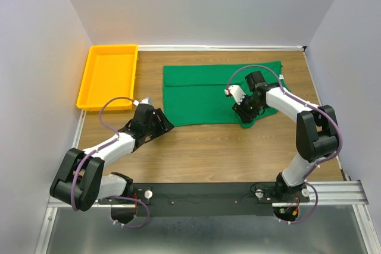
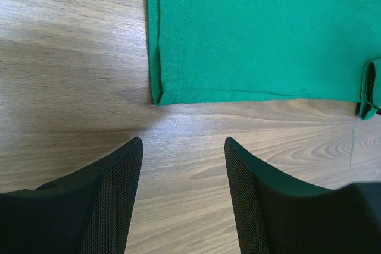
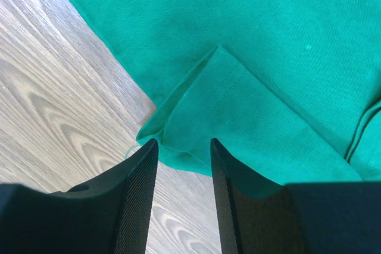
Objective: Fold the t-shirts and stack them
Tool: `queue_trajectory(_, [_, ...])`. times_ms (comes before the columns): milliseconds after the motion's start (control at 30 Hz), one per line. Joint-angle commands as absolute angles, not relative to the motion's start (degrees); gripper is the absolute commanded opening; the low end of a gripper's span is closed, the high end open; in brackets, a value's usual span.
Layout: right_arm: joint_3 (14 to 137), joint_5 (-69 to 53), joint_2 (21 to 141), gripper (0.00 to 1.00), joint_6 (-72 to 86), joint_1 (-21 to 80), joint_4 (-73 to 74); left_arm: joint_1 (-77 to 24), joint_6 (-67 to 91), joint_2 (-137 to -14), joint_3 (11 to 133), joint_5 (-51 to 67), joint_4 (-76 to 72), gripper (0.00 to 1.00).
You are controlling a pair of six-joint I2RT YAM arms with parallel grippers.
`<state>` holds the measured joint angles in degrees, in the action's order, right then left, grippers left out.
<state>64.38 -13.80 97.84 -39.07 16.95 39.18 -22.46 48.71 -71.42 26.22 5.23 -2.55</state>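
Plain green short-sleeved cotton t-shirt (image 1: pixel 202 93) lying as a flat rectangle on the brown wooden table (image 1: pixel 208 153), with a gripper at each near corner

From above, the shirt sits toward 12 o'clock of the table's middle, and the shallow yellow plastic tray (image 1: pixel 110 75) is at its 9 o'clock, apart from it. The left gripper (image 1: pixel 159 124) is just off the shirt's 7 o'clock corner. Only its wrist camera shows the fingers spread wide over bare wood, with the hemmed corner just beyond them, untouched. The right gripper (image 1: pixel 245 114) is at the 5 o'clock corner, its jaws hidden from above. Its wrist camera shows them parted, not clamped, with a folded sleeve edge reaching between the fingertips
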Motion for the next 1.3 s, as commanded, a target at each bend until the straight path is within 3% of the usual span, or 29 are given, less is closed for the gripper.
queue_trajectory(0, [63.6, -13.8, 98.9, 0.49, -39.8, 17.5, 40.4, -22.1, 48.7, -72.0, 25.7, 6.9, -4.0, 0.65])
queue_trajectory(433, [65.0, -12.1, 101.4, 0.49, -40.0, 17.5, 39.6, -22.1, 48.7, -71.8, 25.6, 6.9, -4.0, 0.65])
queue_trajectory(933, [65.9, -9.8, 101.0, 0.42, -39.7, 17.5, 38.4, -22.0, 48.6, -72.1, 25.8, 6.9, -4.0, 0.65])
queue_trajectory(1067, [66.3, -9.8, 101.2, 0.39, -39.4, 17.5, 38.0, -22.0, 48.6, -71.9, 25.8, 6.9, -4.0, 0.65])
queue_trajectory(1267, [66.6, -10.6, 101.3, 0.27, -38.9, 17.5, 37.9, -22.0, 49.0, -72.2, 25.8, 6.9, -4.4, 0.65])
